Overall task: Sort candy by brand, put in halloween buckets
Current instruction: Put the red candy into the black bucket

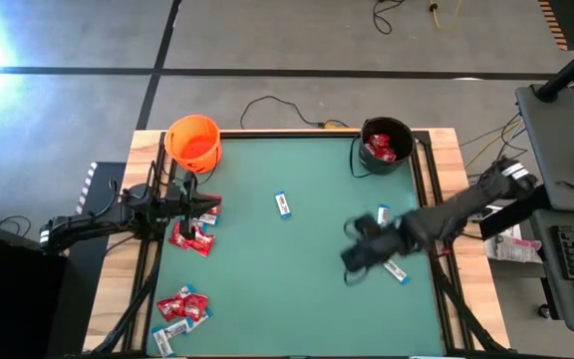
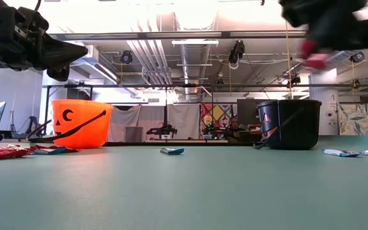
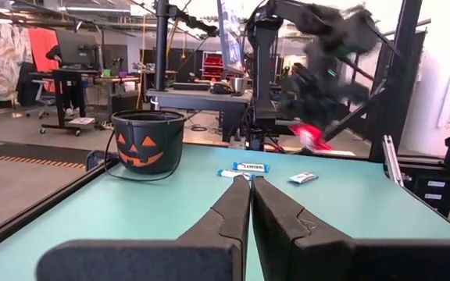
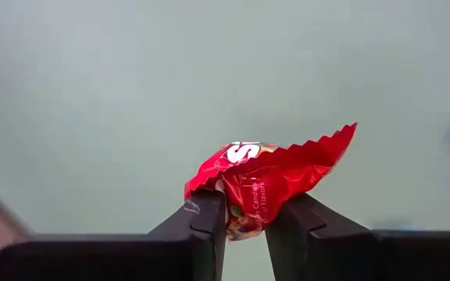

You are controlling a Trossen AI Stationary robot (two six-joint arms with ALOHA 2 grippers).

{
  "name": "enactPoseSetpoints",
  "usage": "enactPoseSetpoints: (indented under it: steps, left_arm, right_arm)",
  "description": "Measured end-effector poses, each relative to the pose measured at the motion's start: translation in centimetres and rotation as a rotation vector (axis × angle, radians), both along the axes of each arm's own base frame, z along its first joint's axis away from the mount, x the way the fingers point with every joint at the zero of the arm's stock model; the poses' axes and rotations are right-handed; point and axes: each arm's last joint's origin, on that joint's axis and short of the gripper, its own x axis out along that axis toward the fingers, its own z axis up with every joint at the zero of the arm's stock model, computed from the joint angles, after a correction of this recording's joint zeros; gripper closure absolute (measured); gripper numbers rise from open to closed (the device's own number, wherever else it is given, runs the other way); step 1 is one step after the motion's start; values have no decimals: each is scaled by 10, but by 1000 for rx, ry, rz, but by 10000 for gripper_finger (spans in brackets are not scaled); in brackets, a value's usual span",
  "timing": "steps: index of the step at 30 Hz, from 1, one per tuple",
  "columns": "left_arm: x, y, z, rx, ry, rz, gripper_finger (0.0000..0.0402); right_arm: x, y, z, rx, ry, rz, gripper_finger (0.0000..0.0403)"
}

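The right hand (image 4: 244, 222) pinches 1 crinkly red packet (image 4: 268, 183) between its 2 dark fingers, lifted clear of the green counter (image 1: 297, 279) at about 4 o'clock from the counter's middle. The packet's zigzag edge fans out beyond the fingertips, with white lettering on its face. Just beside this hand lie 2 light blue-and-white bars (image 1: 397, 271), and a 3rd bar (image 1: 283, 204) sits near the counter's middle. At 1 o'clock stands the black bucket (image 1: 387, 147), with red packets inside and an orange jack-o'-lantern face on its side in the left wrist view. At 11 o'clock stands the orange bucket (image 1: 194, 143). The left hand (image 3: 251, 204) waits at 9 o'clock, fingers pressed together on nothing, above a cluster of red packets (image 1: 191, 237); more candy (image 1: 179, 309) lies at 7 o'clock. The counter is matte green with pale wooden borders. Beyond it the room shows grey floor with loose cables, ceiling ducts and desks.
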Motion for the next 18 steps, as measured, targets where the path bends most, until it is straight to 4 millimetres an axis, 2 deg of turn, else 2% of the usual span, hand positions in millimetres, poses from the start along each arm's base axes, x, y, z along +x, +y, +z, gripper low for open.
enactPoseSetpoints:
  steps: [3, 5, 9, 12, 15, 18]
  left_arm:
    - [0, 0, 0, 0, -1, 0, 402]
    - [0, 0, 0, 0, 0, 0, 402]
    - [0, 0, 0, 0, -1, 0, 402]
    - [0, 0, 0, 0, 0, 0, 402]
    - [0, 0, 0, 0, 0, 0, 402]
    - [0, 0, 0, 0, 0, 0, 402]
  right_arm:
    - [-5, -38, 16, -101, -8, -123, 347]
    - [-12, -63, 18, -136, 59, -198, 349]
    - [-23, -106, 11, -172, 231, -340, 349]
    - [-24, -140, 2, -185, 286, -400, 349]
    - [-20, -172, -1, -217, 258, -434, 349]
    - [-14, -197, 13, -222, 148, -408, 349]
